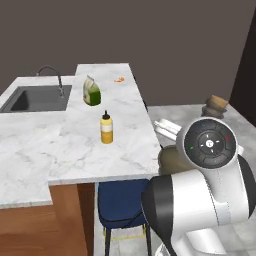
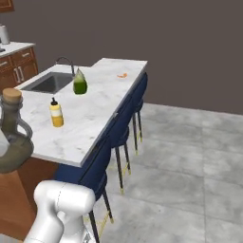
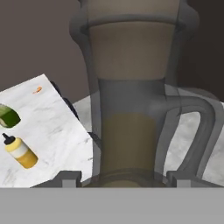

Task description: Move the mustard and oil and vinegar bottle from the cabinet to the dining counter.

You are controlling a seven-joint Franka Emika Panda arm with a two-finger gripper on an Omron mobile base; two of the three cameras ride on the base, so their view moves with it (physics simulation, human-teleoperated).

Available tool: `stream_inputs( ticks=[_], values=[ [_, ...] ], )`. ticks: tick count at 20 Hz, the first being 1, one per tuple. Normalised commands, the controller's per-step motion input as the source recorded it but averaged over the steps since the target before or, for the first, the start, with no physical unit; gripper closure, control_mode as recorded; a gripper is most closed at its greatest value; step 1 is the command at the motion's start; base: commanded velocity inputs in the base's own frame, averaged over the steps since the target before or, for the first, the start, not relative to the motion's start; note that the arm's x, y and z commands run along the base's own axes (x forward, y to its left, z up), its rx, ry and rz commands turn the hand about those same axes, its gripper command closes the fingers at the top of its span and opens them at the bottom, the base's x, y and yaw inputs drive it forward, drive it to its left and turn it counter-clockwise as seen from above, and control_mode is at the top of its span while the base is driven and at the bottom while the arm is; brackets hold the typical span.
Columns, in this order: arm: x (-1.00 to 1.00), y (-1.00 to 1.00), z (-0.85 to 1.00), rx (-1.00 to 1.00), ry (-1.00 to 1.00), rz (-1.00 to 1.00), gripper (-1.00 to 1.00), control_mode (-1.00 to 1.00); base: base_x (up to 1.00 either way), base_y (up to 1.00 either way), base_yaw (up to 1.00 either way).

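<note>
My gripper is shut on the oil and vinegar bottle, a dark olive flask with a cork and a side handle. I hold it upright in the air. In the left base view the flask is mostly behind my arm, beside the near right corner of the dining counter. At the left edge of the right base view the flask hangs level with the counter. The yellow mustard stands upright on the marble. A reddish-brown corner of the cabinet peeks in at top left.
A green-and-white pouch and a small orange scrap lie farther along the counter. A sink with a tap sits at its left. Blue stools line the counter's right side. Grey tiled floor lies beyond.
</note>
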Motion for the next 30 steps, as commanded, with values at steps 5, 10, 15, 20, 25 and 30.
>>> stream_inputs(
  ticks=[5, 10, 15, 20, 25, 30],
  values=[
    [0.0, 0.0, 0.0, 0.0, 0.0, 0.0, 1.0, 1.0, 0.57, -0.41, 0.21],
    [0.0, 0.0, 0.0, 0.0, 0.0, 0.0, 1.0, 1.0, 0.57, -0.37, 0.18],
    [0.0, 0.0, 0.0, 0.0, 0.0, 0.0, 1.0, 1.0, 0.23, -0.14, 0.04],
    [0.0, 0.0, 0.0, 0.0, 0.0, 0.0, 1.0, 1.0, 0.0, 0.0, 0.0],
    [0.0, 0.0, 0.0, 0.0, 0.0, 0.0, 1.0, 1.0, 0.0, 0.0, 0.0],
    [0.0, 0.0, 0.0, 0.0, 0.0, 0.0, 1.0, 1.0, 0.0, 0.0, 0.0]
  ],
)
